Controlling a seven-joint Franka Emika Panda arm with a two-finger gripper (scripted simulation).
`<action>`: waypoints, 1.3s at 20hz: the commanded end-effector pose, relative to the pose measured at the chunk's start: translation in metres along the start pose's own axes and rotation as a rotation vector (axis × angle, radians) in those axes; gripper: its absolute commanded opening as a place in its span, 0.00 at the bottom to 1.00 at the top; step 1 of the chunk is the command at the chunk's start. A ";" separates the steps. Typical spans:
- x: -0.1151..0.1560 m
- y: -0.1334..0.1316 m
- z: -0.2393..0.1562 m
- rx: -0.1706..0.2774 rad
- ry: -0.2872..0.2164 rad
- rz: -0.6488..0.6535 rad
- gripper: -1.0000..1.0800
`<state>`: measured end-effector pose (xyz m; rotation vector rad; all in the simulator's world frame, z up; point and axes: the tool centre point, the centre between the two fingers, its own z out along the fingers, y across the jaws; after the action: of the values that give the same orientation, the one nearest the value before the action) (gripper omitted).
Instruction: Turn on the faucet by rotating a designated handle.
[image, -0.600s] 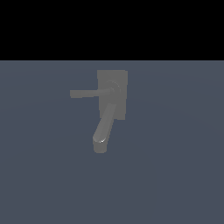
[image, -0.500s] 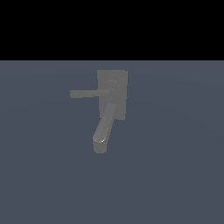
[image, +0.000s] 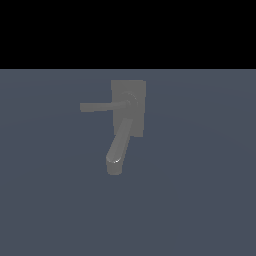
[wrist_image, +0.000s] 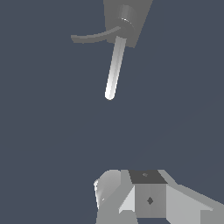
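Observation:
The grey faucet (image: 128, 107) stands in the middle of the exterior view, with a flat rectangular back plate and a round hub. The thin handle (image: 97, 106) sticks out from the hub toward the exterior view's left. The thick rounded spout (image: 118, 147) runs down toward the camera. In the wrist view the faucet (wrist_image: 127, 19) is far ahead, with the handle (wrist_image: 92, 37) and the bright spout (wrist_image: 114, 65). My gripper (wrist_image: 127, 192) shows only at the edge of the wrist view, well apart from the faucet and holding nothing. I cannot make out how its jaws stand. It is out of the exterior view.
A plain dark blue-grey floor (image: 200, 200) lies all around the faucet. A black band fills the top of the exterior view. Nothing else shows.

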<state>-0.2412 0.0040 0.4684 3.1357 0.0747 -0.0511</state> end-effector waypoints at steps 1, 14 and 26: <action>0.002 0.004 0.003 -0.023 -0.010 -0.004 0.00; 0.023 0.041 0.031 -0.280 -0.114 -0.079 0.00; 0.053 0.079 0.054 -0.592 -0.235 -0.214 0.00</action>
<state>-0.1904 -0.0687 0.4157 2.5450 0.3279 -0.3159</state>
